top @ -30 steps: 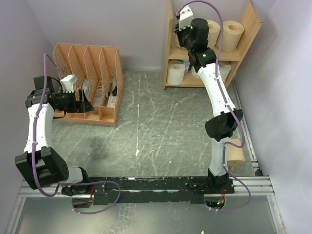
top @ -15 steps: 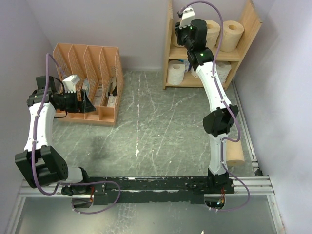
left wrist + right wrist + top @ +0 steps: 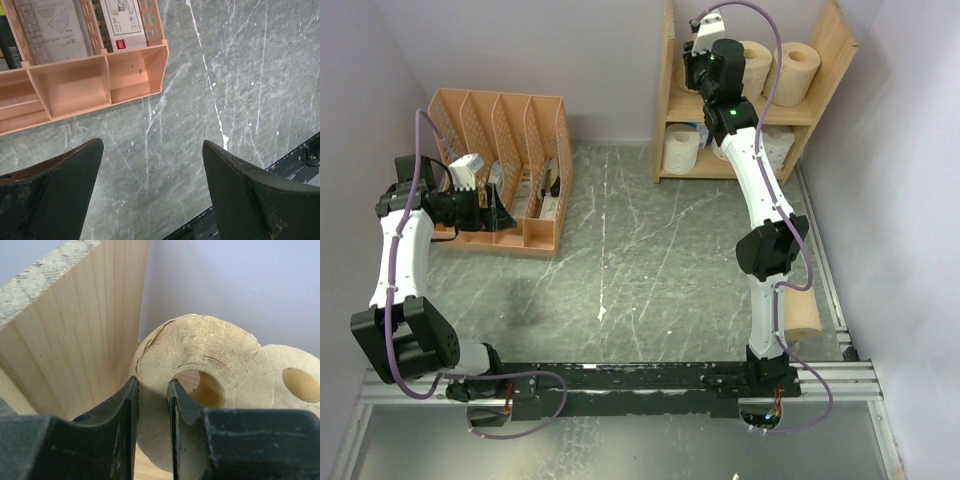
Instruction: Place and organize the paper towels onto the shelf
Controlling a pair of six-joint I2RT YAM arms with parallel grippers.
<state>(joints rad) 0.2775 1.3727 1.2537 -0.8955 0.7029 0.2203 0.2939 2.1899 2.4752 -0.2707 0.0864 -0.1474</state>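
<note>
Placing step, by the look of it: left end effector [image 3: 152, 145] hangs wide open and empty over the counter [image 3: 250, 75], just beside the file organizer [image 3: 75, 85]. Up at the shelf [image 3: 75, 340] top tier, right end effector [image 3: 152, 385] is narrow, pinching a tan roll [image 3: 225, 355] by its wall, one finger in the core, one outside. It sits near the left panel, with a second tan roll [image 3: 295, 375] on its right. Next move: release, back straight out without dragging it. A loose tan roll [image 3: 805, 320] waits by the right base.

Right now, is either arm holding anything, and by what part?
The right gripper pinches a tan paper roll by its wall, one finger inside the hollow core. The left gripper is open and holds nothing.
</note>
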